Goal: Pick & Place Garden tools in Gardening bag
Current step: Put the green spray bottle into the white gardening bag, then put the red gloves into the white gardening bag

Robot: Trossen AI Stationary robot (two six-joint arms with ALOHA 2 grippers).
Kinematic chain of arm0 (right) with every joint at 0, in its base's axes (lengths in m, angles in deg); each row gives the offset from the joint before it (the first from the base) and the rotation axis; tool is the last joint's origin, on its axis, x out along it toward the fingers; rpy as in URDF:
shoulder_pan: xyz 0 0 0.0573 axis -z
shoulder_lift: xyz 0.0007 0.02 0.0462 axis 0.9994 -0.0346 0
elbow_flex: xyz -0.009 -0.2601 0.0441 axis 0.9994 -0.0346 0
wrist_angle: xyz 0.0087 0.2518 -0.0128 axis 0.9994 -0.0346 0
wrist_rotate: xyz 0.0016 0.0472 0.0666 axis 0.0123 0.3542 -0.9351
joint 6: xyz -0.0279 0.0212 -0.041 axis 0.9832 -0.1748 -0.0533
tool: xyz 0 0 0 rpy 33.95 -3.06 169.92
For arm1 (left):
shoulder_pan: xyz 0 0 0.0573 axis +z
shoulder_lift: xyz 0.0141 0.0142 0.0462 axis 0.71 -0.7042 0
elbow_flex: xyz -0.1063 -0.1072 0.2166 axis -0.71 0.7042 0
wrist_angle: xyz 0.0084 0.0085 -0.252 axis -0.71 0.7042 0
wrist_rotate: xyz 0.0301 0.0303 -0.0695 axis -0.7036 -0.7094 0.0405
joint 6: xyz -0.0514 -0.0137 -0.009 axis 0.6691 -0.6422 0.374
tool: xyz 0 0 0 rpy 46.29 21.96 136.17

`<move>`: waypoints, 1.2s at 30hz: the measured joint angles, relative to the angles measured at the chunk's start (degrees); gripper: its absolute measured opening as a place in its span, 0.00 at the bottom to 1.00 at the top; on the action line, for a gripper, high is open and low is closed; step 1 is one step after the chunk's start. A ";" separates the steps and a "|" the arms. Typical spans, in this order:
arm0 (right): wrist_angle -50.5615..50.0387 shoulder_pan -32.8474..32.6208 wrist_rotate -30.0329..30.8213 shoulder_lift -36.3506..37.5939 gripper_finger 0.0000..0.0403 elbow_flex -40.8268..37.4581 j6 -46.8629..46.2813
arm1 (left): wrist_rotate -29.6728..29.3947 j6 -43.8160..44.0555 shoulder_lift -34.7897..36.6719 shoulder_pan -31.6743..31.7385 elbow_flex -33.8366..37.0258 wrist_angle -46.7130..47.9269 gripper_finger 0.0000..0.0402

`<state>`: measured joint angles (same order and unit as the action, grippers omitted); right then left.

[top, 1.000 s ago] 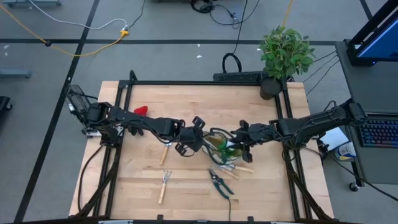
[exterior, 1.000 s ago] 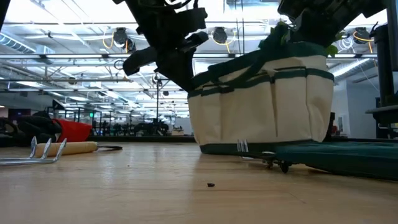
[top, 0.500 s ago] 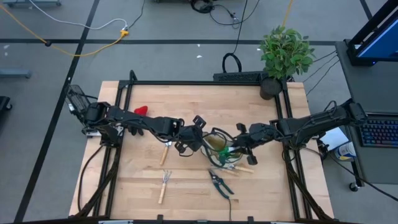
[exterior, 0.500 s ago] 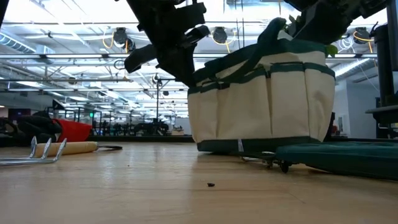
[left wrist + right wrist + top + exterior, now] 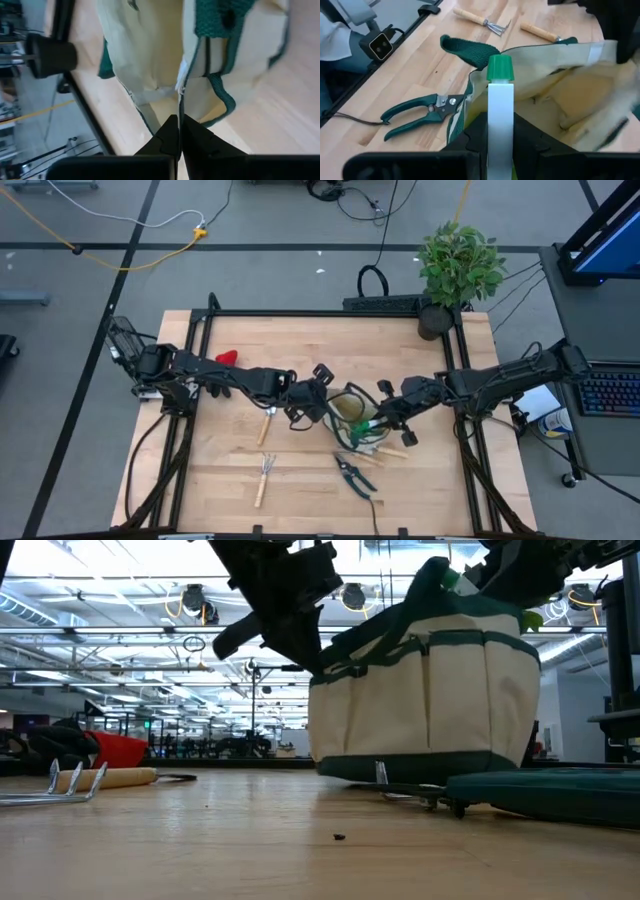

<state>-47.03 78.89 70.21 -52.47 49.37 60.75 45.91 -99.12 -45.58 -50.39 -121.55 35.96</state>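
Currently both arms meet at the gardening bag (image 5: pixel 350 412), mid-table. Left gripper (image 5: pixel 176 131) pinches the bag's left rim, fingers closed on fabric. Right gripper (image 5: pixel 500 131) clamps a white bottle with green cap (image 5: pixel 499 95) over the bag's mouth. Step: loading. Next, judged: lower, then release inside. Fork (image 5: pixel 264 478) and shears (image 5: pixel 353 474) lie near.

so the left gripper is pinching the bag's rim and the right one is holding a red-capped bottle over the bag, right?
Not quite: the cap is green, not red. The right wrist view shows the right gripper holding a white bottle with a green cap over the open gardening bag. The rest holds: the left wrist view shows the left gripper shut on the bag's rim.
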 joint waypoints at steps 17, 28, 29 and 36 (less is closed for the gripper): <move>0.21 0.87 -1.40 -0.05 0.26 0.00 -2.69 | -6.86 0.13 0.00 0.09 0.00 -3.32 0.12; 2.54 0.87 2.71 -0.05 0.38 0.00 -2.38 | -8.13 8.53 0.00 2.04 0.00 2.11 0.19; 2.52 0.88 3.47 -0.05 0.38 0.00 -2.39 | -8.14 8.96 0.00 2.13 0.00 2.74 0.19; 3.45 0.88 3.67 0.81 0.42 0.00 -2.14 | -7.62 11.85 1.57 0.81 0.00 5.73 0.19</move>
<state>-43.58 79.78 73.88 -51.66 49.37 58.61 38.29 -87.27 -44.02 -49.57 -121.55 41.69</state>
